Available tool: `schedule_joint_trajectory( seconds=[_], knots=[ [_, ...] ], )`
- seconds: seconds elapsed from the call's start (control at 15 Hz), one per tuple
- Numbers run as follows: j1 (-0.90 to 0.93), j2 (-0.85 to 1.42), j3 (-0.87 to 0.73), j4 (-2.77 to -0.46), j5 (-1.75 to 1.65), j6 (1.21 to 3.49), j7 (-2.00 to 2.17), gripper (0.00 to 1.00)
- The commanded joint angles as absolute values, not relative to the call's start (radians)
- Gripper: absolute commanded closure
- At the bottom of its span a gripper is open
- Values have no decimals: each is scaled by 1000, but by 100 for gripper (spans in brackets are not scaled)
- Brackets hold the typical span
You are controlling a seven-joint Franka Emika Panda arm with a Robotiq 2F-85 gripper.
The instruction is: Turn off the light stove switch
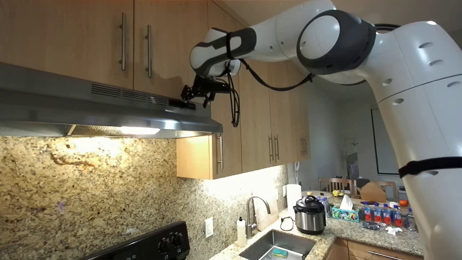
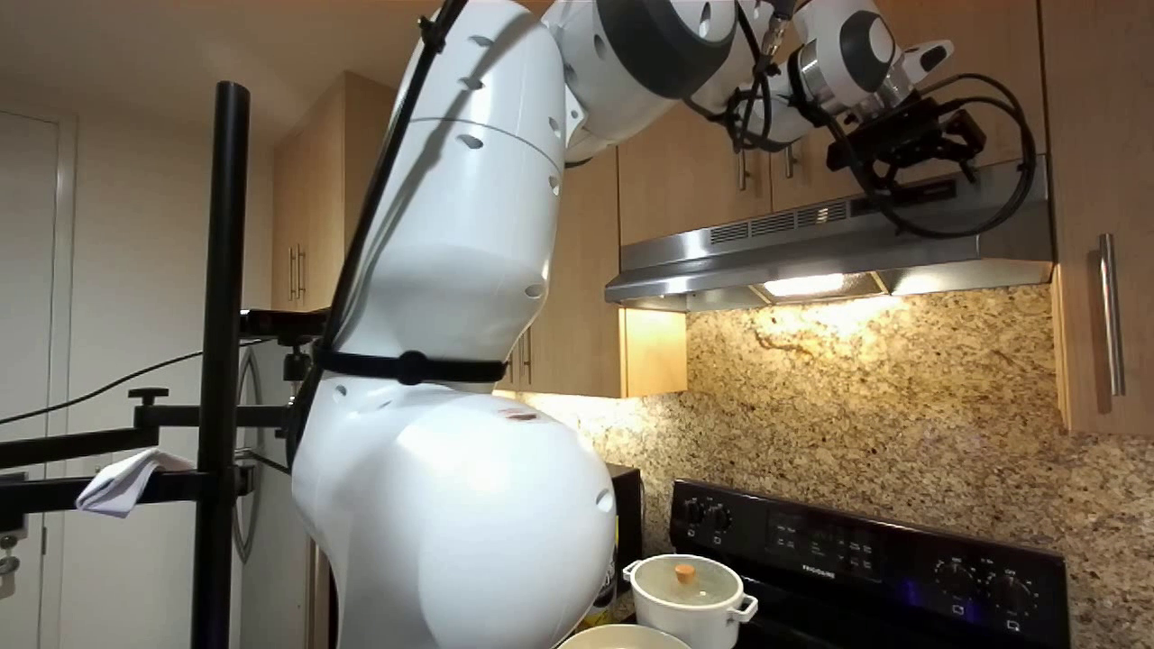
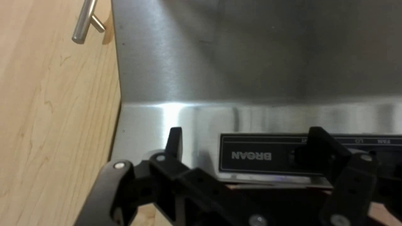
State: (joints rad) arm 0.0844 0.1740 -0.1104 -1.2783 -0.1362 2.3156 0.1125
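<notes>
The steel range hood (image 1: 54, 104) hangs over the stove, and its light (image 1: 140, 130) is lit; the lit light also shows in an exterior view (image 2: 804, 285). The black BROAN switch panel (image 3: 251, 155) is on the hood front, upside down in the wrist view. It also shows in an exterior view (image 1: 190, 106). The light switch is mostly hidden behind the right-hand finger in the wrist view. My gripper (image 3: 245, 131) is open with nothing between its fingers. Its right-hand finger overlaps the panel, and the left-hand one is over bare steel. I cannot tell whether it touches the switch.
Wooden cabinets (image 1: 173, 39) with bar handles stand directly above and beside the hood. A wooden cabinet face (image 3: 56, 110) is left of the hood in the wrist view. Below are the black stove panel (image 2: 865, 554), a white pot (image 2: 690, 604) and the sink (image 1: 274, 236).
</notes>
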Motion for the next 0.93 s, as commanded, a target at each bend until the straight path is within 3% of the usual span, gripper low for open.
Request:
schedule_joint_trajectory(
  seconds=[0.0,0.87],
  knots=[
    [94,190,-125,-1241,-193,2274,187,0],
    [91,209,-127,-1208,-221,2235,248,0]
  ],
)
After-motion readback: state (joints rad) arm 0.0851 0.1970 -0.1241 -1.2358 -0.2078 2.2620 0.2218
